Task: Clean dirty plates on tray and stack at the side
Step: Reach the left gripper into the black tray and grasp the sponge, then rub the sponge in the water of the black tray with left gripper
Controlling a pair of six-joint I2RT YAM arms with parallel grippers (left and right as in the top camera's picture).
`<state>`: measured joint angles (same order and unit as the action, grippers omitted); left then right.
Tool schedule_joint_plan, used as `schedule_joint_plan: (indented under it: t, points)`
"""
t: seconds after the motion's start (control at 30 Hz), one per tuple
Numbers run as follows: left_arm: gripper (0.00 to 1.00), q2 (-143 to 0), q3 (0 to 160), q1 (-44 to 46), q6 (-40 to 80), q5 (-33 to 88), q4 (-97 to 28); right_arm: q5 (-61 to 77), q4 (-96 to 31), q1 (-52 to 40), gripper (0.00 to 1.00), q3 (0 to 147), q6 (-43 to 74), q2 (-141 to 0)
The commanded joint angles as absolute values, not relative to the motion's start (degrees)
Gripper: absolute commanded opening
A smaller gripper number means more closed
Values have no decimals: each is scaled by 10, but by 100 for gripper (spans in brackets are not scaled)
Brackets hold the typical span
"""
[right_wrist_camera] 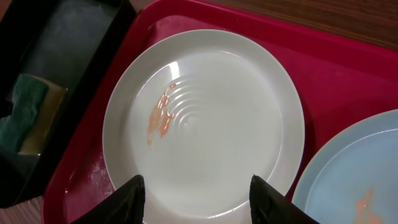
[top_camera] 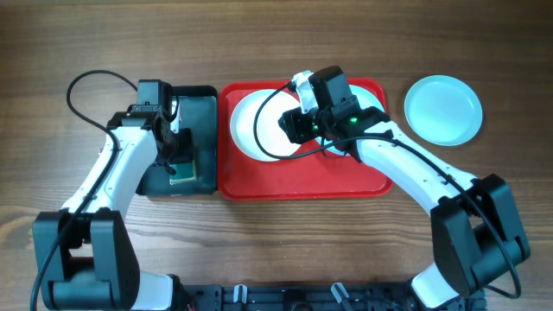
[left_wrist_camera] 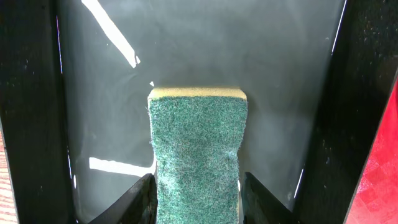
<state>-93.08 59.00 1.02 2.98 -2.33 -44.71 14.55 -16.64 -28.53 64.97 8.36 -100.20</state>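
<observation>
Left gripper (left_wrist_camera: 198,190) is down inside the black rectangular plastic basin (left_wrist_camera: 186,50). Its fingers sit close on both sides of the green-topped yellow sponge (left_wrist_camera: 198,137); can't tell if it's clamped.

Right gripper (right_wrist_camera: 200,190) is spread, nothing in it, over the near rim of the round white plate (right_wrist_camera: 205,112), with an orange smear (right_wrist_camera: 158,118) ahead of it. That plate lies in the bright red plastic tray (right_wrist_camera: 348,74). A pale aqua plate (right_wrist_camera: 354,168), also smeared, is just right of the gripper in the same tray.

All of it is on a brown wood-grain table (top_camera: 276,242).

Overhead only: second aqua plate (top_camera: 443,110) off the tray, on the table outboard of the right gripper. Right wrist cam only: the smears.
</observation>
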Motion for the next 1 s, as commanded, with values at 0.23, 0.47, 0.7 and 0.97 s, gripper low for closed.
schedule_joint_plan:
  t: [0.23, 0.47, 0.7, 0.97]
  points:
    - [40, -937, 514, 6, 20, -31, -366, 140, -164, -286, 54, 661, 90, -1009]
    - [40, -938, 499, 6, 34, -31, -340, 140, -164, -286, 54, 661, 90, -1009]
    - [42, -910, 517, 6, 44, -21, -350, 136, -165, -286, 54, 661, 90, -1009]
    - [37, -893, 519, -13, 50, -16, -351, 136, -165, -286, 54, 661, 90, -1009]
